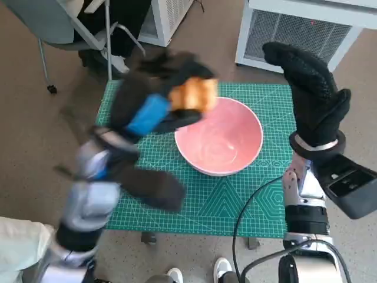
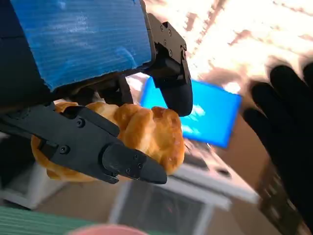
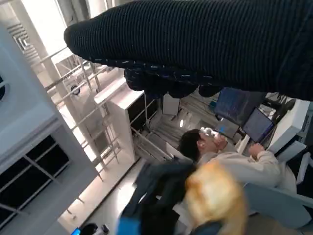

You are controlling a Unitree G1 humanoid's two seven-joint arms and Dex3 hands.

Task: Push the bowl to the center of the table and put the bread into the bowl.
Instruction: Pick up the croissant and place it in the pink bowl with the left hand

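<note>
The left hand (image 1: 154, 112) grips the bread (image 1: 192, 94) between its black fingers (image 2: 122, 164), one clamped along the roll's near side and another pressing its top, so the golden, ridged crust bulges between them; that hold looks firm enough to carry it without crushing. Taking the pink bowl (image 1: 219, 137) as the landmark: the bread hangs above the bowl's rim on the robot's left side, raised off the table, apparently short of the bowl's middle; the blur on the arm suggests it is in motion, though which way cannot be told. The bowl sits about in the middle of the green cutting mat (image 1: 259, 194) that covers the table, so the push seems done and what remains is the drop; the bread probably needs to come further over the hollow before the fingers part, or it may catch the rim and roll off.

On the bowl's other side the right hand (image 1: 312, 97) stands raised, gloved fingers curled together, holding nothing, clear of the rim; kept there, it leaves the bowl free. Beyond the bowl stand white cabinets (image 1: 306, 29); a person (image 3: 230, 164) sits at screens.
</note>
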